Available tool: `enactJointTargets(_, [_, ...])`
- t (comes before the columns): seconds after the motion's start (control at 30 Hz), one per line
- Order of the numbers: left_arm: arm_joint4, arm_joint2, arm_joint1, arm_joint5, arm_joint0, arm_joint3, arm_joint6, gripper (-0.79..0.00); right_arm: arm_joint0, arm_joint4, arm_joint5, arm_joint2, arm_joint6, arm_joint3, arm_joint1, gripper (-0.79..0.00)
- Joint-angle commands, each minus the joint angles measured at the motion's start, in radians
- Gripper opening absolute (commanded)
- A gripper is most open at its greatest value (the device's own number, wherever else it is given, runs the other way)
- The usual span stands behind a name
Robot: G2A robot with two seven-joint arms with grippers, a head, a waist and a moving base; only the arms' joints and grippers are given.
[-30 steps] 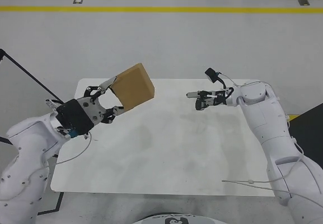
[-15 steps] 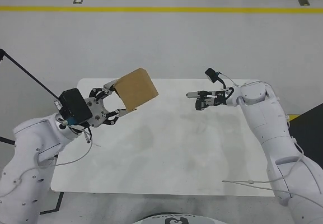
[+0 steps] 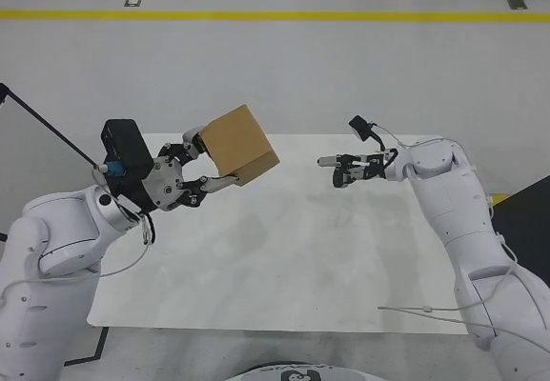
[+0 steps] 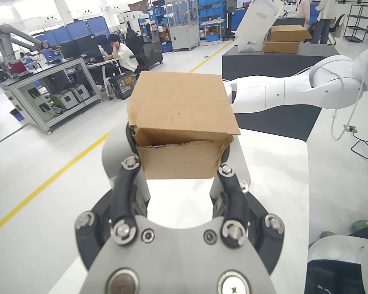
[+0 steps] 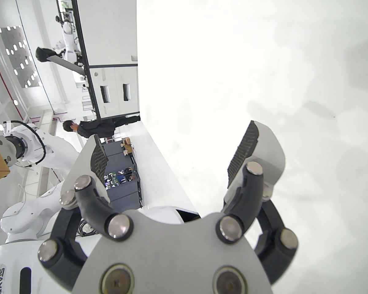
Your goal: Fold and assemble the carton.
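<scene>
**Left wrist view: carton clamped, right jaws empty**

At the centre of this view the left gripper (image 4: pixel 179 151) has its two fingers (image 4: pixel 119 151) pressed against opposite side walls of the brown carton (image 4: pixel 181 105), jaws closed on its near end. The carton's top panel lies flat. On the face toward the wrist camera, a ragged-edged flap sits below that panel with a dark gap between them.

From the top view, the left gripper (image 3: pixel 208 162) holds the carton (image 3: pixel 239 143) off the white table (image 3: pixel 294 267), over the table's far edge at about 11 o'clock. The carton is turned askew to the table's sides, and the gripper is at its 8 o'clock side.

In the right wrist view, the right gripper (image 5: pixel 174 145) has its jaws spread wide. Its ribbed pads (image 5: pixel 243 151) face each other with nothing between them, above the table (image 5: pixel 233 47). In the top view the right gripper (image 3: pixel 335 171) sits over the table's 1 o'clock region. It is at 3 o'clock from the carton and well apart from it, tips pointing toward 9 o'clock.
</scene>
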Motion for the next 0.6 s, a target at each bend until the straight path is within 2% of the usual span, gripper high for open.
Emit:
enactJointTargets(0.0, [0.012, 0.001, 0.001, 0.017, 0.006, -0.006, -0.014, -0.785, 0.000, 0.000, 0.000, 0.000, 0.000, 0.000, 0.000, 0.000])
enactJointTargets(0.17, [-0.096, -0.011, 0.008, 0.021, 0.007, -0.032, -0.090, -0.785, 0.000, 0.000, 0.000, 0.000, 0.000, 0.000, 0.000, 0.000])
enactJointTargets(0.3, [-0.179, -0.027, 0.017, -0.015, -0.008, -0.050, -0.149, -0.785, 0.000, 0.000, 0.000, 0.000, 0.000, 0.000, 0.000, 0.000])
enactJointTargets(0.57, [-0.364, -0.058, 0.031, -0.090, -0.027, -0.003, -0.176, -0.785, 0.000, 0.000, 0.000, 0.000, 0.000, 0.000, 0.000, 0.000])
